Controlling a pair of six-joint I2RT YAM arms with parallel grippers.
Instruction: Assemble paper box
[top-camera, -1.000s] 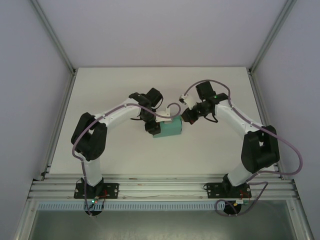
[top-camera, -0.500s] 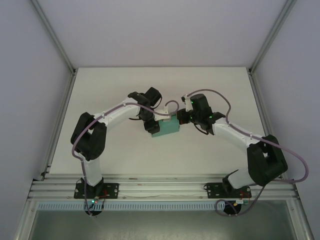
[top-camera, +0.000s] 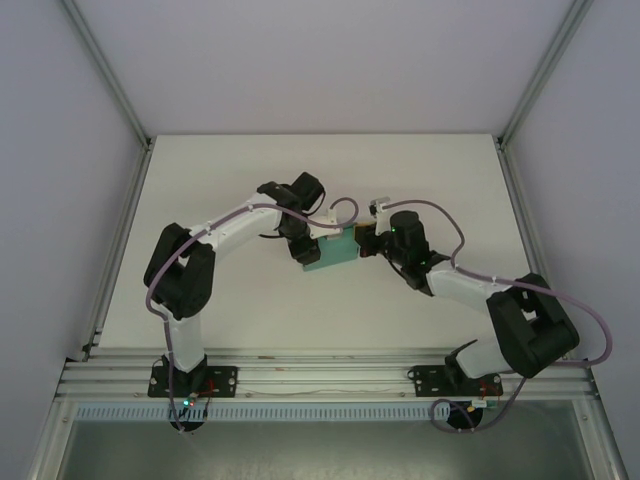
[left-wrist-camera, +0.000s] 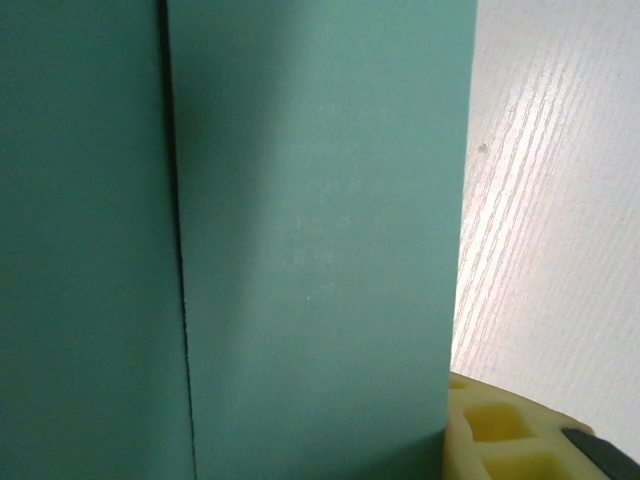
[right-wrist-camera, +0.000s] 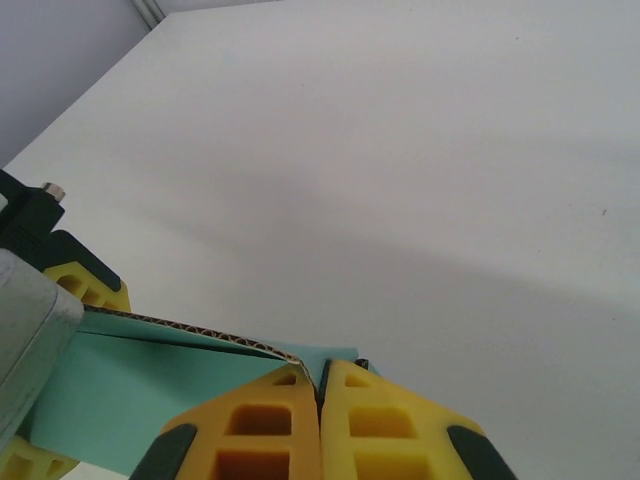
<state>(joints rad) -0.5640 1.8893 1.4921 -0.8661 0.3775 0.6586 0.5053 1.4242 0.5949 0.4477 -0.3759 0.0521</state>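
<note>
Teal-green card, thin and matt, forms the paper box (top-camera: 336, 250), which sits between the two grippers with one at each end. The left gripper (top-camera: 310, 256) is clamped on the box's near end. From the right wrist, one yellow pad lies above the card and another below it. Close in front of the left wrist camera the card is a broad flat panel crossed by one straight dark seam. Its right edge is clean, and a yellow finger (left-wrist-camera: 500, 432) sits just beneath that edge, with the white table (left-wrist-camera: 560, 200) beyond. The right gripper (top-camera: 366, 243) has its yellow fingers (right-wrist-camera: 255, 430) pressed together. Their tips touch the box's far edge, where a thin corrugated rim shows. I cannot tell whether any card is caught between them.
</note>
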